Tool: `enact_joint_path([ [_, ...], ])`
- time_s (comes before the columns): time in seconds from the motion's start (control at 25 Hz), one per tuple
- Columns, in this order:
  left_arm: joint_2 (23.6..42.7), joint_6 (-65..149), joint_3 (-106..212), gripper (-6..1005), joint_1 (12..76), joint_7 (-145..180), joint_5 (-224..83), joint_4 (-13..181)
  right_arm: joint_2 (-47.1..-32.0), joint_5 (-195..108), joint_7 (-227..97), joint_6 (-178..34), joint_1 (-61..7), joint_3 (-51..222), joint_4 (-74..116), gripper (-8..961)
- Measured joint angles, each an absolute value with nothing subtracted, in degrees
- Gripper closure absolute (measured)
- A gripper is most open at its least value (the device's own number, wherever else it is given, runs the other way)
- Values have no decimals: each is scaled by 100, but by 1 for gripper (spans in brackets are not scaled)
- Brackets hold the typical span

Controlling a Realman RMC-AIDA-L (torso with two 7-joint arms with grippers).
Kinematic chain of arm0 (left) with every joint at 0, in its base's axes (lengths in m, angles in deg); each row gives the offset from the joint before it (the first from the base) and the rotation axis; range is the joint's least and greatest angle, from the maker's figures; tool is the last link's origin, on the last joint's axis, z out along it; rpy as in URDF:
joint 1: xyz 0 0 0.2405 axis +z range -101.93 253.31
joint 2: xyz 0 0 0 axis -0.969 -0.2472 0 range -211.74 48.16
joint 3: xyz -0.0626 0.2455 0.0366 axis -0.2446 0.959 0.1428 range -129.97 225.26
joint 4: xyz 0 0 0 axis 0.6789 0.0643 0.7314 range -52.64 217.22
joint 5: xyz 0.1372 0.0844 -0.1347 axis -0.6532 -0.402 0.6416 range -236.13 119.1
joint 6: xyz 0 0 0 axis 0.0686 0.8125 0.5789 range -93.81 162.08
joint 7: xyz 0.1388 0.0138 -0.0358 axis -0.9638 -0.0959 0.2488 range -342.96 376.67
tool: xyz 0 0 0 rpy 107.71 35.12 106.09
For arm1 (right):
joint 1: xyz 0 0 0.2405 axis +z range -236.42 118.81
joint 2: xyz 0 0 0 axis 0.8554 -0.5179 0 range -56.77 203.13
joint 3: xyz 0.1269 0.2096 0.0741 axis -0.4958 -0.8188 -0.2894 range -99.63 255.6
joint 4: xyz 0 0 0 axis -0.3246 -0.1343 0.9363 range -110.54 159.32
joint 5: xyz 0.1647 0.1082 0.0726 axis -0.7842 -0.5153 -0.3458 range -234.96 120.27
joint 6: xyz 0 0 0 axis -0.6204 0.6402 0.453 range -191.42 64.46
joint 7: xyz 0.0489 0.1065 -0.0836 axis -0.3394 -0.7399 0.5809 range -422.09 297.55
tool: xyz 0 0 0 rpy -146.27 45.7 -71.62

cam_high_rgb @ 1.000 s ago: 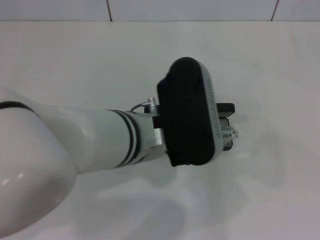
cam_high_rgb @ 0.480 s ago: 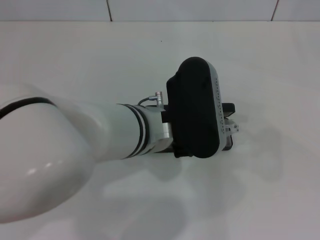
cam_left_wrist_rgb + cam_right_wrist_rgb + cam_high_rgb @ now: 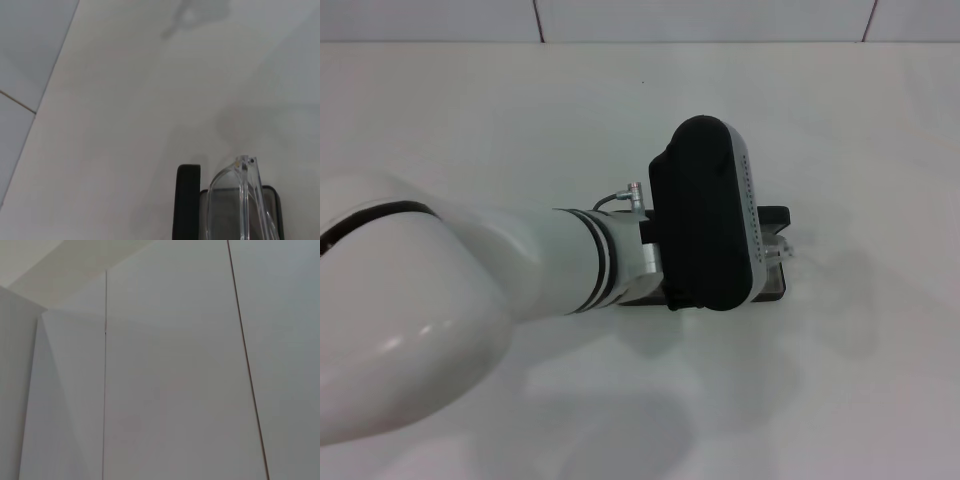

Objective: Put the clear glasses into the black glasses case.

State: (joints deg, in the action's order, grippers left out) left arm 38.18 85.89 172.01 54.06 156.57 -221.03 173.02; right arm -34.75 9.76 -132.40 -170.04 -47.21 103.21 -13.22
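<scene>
Here, in the head view, the left arm reaches across the white table (image 3: 840,400) and its black wrist housing hangs directly over the black glasses case (image 3: 777,214), hiding most of it; only the case's far edge and a corner show past the housing. A sliver of the clear glasses (image 3: 783,250) peeks out at that same edge, over the case.

In the left wrist view, the clear glasses (image 3: 243,197) sit above the open case (image 3: 188,200), lens and frame over its grey lining, the black wall just beside them. The left gripper's fingers are not visible, but it still grips the glasses.

The right wrist view shows only pale wall panels; the right gripper is out of sight, away from the case.

The glasses look light, thin, slick and easily flexed or scratched; the sturdier frame front seems the better hold, not the slender temple arms.
</scene>
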Motion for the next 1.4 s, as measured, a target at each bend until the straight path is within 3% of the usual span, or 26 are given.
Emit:
enact_joint_path([
  [0.64, 3818, 8597, 17201, 828, 5412, 15668, -22103, 17252, -3475, 988, -13237, -17009, -4749, 10321, -1278, 932],
  [1.4, 3819, 9766, 16490, 841, 5848, 15940, -22075, 18748, -3474, 1045, -13148, -17010, -4732, 10321, -1269, 931],
])
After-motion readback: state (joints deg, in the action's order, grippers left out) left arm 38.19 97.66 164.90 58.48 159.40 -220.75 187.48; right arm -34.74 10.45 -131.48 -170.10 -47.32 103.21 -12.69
